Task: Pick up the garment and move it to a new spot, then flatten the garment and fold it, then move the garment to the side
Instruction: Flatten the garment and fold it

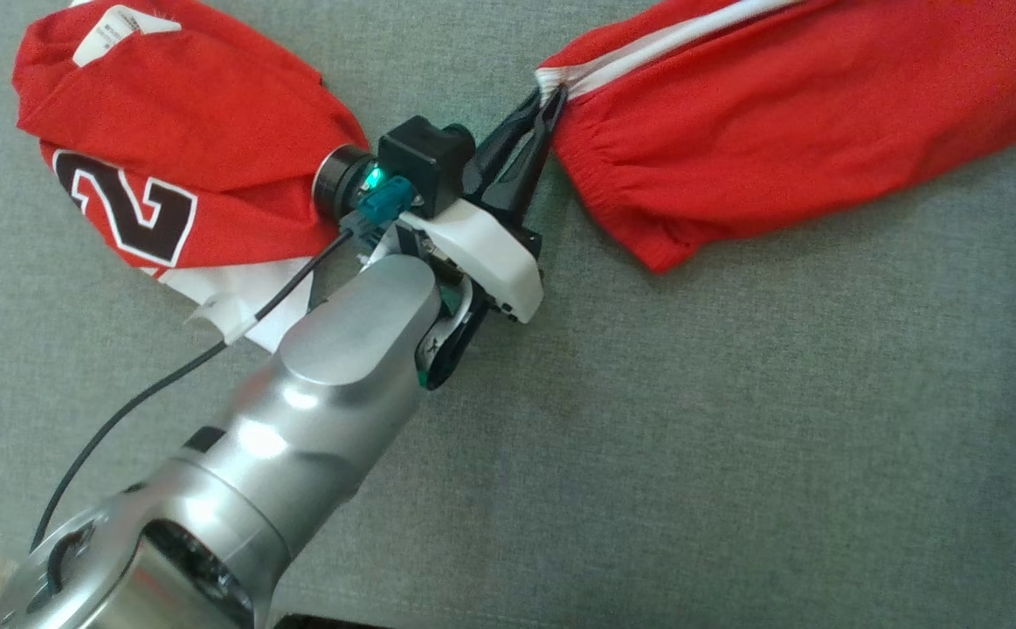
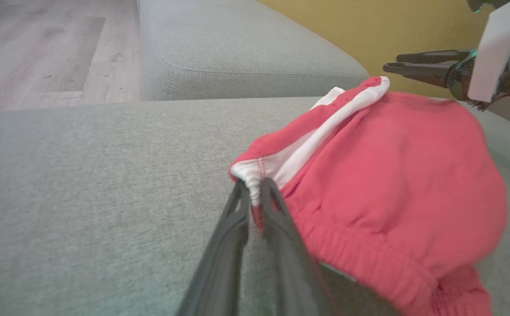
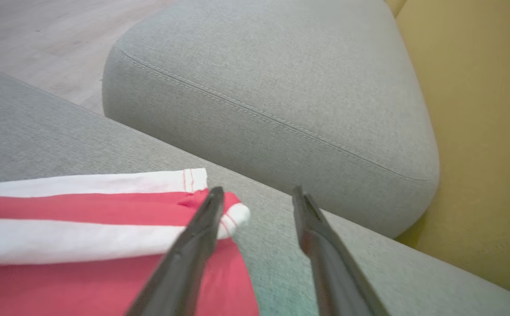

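In the head view, the garment (image 1: 778, 122) lies on the cushion (image 1: 735, 437) at two o'clock, and another garment (image 1: 184, 131) at ten o'clock. Between them the left gripper (image 1: 556, 94) enters from seven o'clock, touching the garment's nine o'clock corner. A second cushion (image 3: 281, 87) sits behind.

**Item 1.** Numeral "2" (image 1: 127, 210): large block figure, black fill, white outline, thin dark outer edge. Printed on crumpled red knit jersey garment with white trim (image 1: 210, 114), upper left of head view. Seen turned askew to the camera, one end reaching toward the folded lower edge of the red cloth, just above the white trim. Possible further figure under the folds: not determinable.

**Item 2.** White rectangular sewn-in label (image 1: 119, 31): at the top edge of the same red garment, lying tilted on the red cloth. Bears a few short lines of small grey print, too small and blurred to read.
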{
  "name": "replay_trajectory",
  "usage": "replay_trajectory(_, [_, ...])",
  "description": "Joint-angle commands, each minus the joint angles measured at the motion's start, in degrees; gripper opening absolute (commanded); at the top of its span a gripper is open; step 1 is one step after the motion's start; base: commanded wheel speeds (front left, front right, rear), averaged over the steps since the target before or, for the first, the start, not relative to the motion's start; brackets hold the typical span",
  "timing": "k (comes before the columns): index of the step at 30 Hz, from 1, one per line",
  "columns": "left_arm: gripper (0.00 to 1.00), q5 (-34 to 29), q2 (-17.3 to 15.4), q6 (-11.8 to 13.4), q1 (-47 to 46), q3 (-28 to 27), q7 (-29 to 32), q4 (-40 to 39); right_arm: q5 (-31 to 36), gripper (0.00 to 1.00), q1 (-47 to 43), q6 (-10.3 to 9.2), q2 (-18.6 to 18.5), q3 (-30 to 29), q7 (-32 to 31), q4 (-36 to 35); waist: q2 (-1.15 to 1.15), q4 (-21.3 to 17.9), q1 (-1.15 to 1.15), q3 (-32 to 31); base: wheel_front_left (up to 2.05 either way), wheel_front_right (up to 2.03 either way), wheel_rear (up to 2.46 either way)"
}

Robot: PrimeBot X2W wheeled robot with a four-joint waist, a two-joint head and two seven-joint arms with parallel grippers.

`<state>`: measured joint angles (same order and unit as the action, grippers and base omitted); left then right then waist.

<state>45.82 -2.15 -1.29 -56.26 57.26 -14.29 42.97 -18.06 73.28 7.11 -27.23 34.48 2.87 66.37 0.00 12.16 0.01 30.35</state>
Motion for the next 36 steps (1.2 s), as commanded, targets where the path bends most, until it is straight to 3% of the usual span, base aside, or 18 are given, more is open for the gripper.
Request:
replay_trajectory(1, [1.00, -0.46, -0.89, 0.67, -1.68, -1.97, -0.62, 0.11, 0.24, 1.00, 1.11, 0.37, 0.45, -0.23, 1.60, 0.40, 0.00, -0.07, -0.01, -0.50, 0.00, 0.00, 0.00])
replay_trajectory(10, [1.00, -2.59, -1.56, 2.43, 0.12, -7.25, -0.69, 0.02, -2.41, 1.00, 0.69, 0.37, 1.96, -4.53, 8.69, 4.45, 0.00, -1.94, -0.01, -5.82, 0.00, 0.00, 0.00])
replay_trajectory(17, [1.00, -6.36, -4.56, 4.52, 3.92, -14.20, -0.70, -4.64, -5.74, 1.00, -2.81, 0.37, 4.80, -9.07, 11.98, 0.93, 0.00, -4.48, -0.01, -11.25, 0.00, 0.00, 0.00])
replay_trajectory(23, [1.00, -10.50, -7.59, 6.59, 11.32, -22.18, -0.70, -12.21, -6.18, 1.00, -13.38, 0.37, 7.77, -19.06, 12.10, -14.76, 0.00, -7.34, -0.01, -16.63, 0.00, 0.00, 0.00])
replay_trajectory(30, [1.00, -15.31, -9.76, 7.12, 22.80, -27.99, -0.71, -19.38, -0.03, 1.00, -33.54, 0.37, 16.27, -29.92, 12.11, -31.25, 0.00, -9.80, -0.01, -21.33, 0.00, 0.00, 0.00])
replay_trajectory(36, [1.00, -18.07, -9.79, 7.17, 32.78, -32.12, -0.71, -22.79, 5.28, 1.00, -49.86, 0.37, 22.83, -33.82, 12.12, -41.36, 0.00, -11.61, -0.01, -23.61, 0.00, 0.00, 0.00])
